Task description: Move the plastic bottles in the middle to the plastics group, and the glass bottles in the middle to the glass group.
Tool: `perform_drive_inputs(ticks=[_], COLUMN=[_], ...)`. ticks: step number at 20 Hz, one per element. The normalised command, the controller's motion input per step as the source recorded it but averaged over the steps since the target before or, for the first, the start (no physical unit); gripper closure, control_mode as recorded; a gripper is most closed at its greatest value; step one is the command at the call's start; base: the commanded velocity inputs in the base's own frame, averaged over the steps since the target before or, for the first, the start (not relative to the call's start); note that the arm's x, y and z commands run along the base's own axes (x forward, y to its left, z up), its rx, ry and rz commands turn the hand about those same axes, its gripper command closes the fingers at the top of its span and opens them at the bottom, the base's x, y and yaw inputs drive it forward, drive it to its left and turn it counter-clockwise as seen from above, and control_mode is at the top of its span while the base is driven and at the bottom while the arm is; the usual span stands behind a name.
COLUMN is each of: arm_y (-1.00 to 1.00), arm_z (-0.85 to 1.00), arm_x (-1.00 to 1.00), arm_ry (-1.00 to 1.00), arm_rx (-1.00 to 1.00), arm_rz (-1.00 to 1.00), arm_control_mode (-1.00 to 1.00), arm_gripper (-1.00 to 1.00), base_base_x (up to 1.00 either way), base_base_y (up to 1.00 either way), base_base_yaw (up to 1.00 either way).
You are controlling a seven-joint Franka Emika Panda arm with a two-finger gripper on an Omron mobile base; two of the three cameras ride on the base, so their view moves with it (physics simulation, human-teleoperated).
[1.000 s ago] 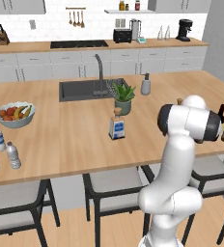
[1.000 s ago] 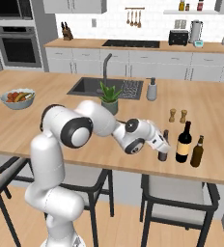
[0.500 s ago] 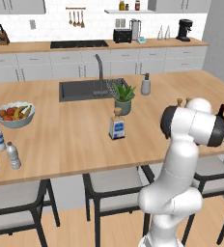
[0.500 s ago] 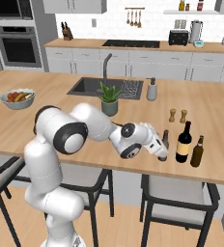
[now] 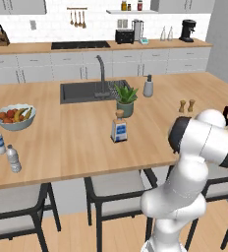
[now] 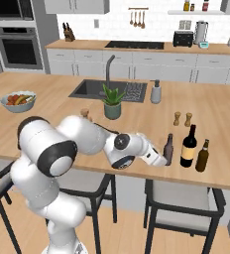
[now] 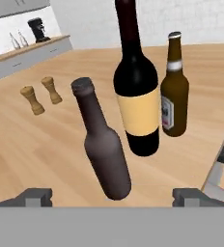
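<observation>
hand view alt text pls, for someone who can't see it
A small dark bottle stands just ahead of the open gripper fingertips on a wooden counter, beside a tall wine bottle and a brown bottle. Two wooden shakers stand further back.

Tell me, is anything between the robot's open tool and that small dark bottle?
Nothing visible. In the hand view the small dark bottle stands straight ahead of the open tool, with bare counter between the two tips. The wine bottle and brown bottle stand behind it.
</observation>
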Motion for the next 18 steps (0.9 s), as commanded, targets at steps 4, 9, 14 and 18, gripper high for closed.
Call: perform_drive_inputs(ticks=[4, 9, 14, 18], arm_y=[0.80, 0.78, 0.75, 0.67], arm_z=[0.50, 0.64, 0.80, 0.83], arm_x=[-0.01, 0.00, 0.10, 0.20], arm_ry=[0.36, 0.45, 0.40, 0.35], arm_rx=[0.00, 0.00, 0.00, 0.01], arm_rz=[0.43, 0.49, 0.35, 0.11], arm_control_mode=[-1.00, -1.00, -1.00, -1.00], arm_gripper=[-1.00, -1.00, -1.00, -1.00], base_base_x=[0.00, 0.00, 0.00, 0.00], base_base_y=[0.00, 0.00, 0.00, 0.00], base_base_yaw=[0.00, 0.00, 0.00, 0.00])
